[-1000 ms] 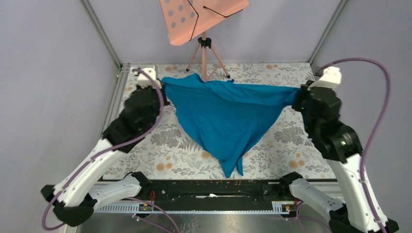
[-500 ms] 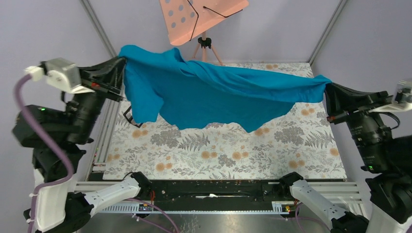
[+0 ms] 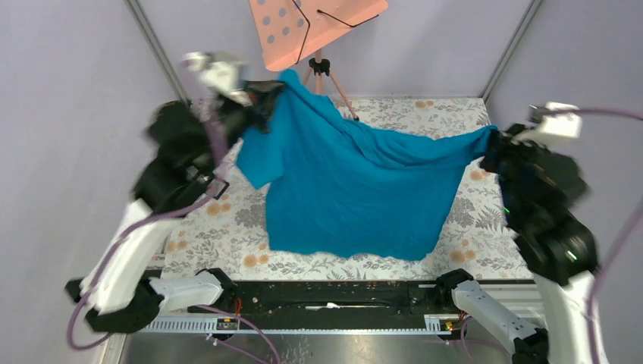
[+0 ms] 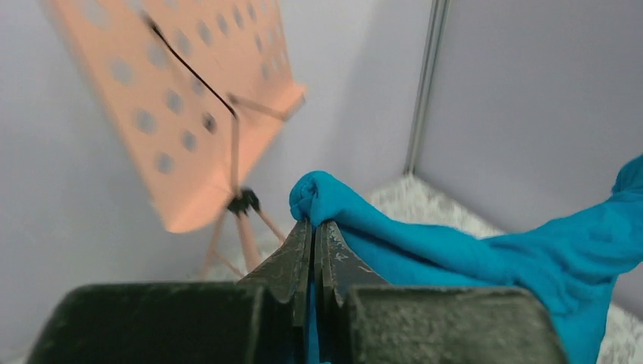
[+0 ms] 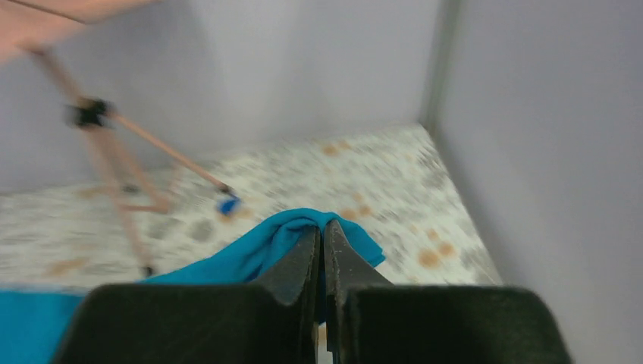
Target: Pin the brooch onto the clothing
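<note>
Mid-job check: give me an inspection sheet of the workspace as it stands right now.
Surface: floral mat, partly hidden by the shirt.
Job's things: teal T-shirt held up, spread between both arms; brooch not seen.
Clutter: tiny blue lump by a stand foot.
Grippers: left gripper and right gripper, fingers shut on shirt folds.
Cables: purple cables run from both wrists.
Surroundings: pink music stand at the back; grey walls.
</note>
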